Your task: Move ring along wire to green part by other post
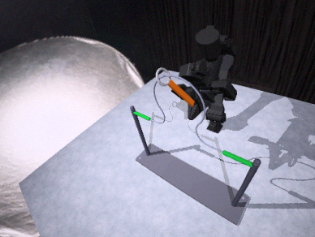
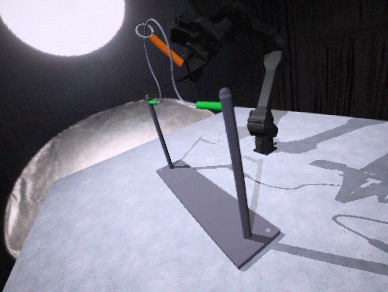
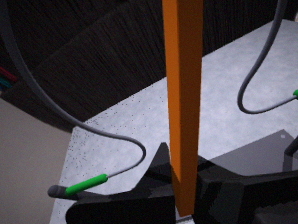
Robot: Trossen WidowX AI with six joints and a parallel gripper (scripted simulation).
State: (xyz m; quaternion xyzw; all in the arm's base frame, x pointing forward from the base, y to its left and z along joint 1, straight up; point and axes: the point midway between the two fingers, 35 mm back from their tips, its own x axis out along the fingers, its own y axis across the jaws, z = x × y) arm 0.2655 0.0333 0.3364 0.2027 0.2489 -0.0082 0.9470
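Note:
My gripper [image 1: 192, 105] [image 2: 182, 65] is shut on the lower end of the orange handle [image 1: 181, 92] [image 2: 166, 50] [image 3: 185, 100]. The handle slopes up and left to the pale ring [image 1: 157, 79] [image 2: 137, 32]. The ring is around the grey wire [image 1: 203, 109] [image 2: 171, 55] [image 3: 40, 97], high at the left side of its arch in the top view. Whether ring and wire touch, I cannot tell. One green part [image 1: 141, 115] [image 2: 153, 102] is by the far left post [image 1: 140, 131] [image 2: 161, 135]; the other green part [image 1: 237, 158] [image 2: 209, 105] is by the near right post [image 1: 246, 184] [image 2: 235, 165]. The ring is outside the wrist view.
The posts stand on a grey base plate [image 1: 191, 178] [image 2: 210, 215] on the pale table [image 1: 81, 183] [image 2: 100, 225]. In the top view, the wire's right side comes down in front of the arm, close to the handle and gripper. The robot's base [image 2: 263, 132] is behind the wire.

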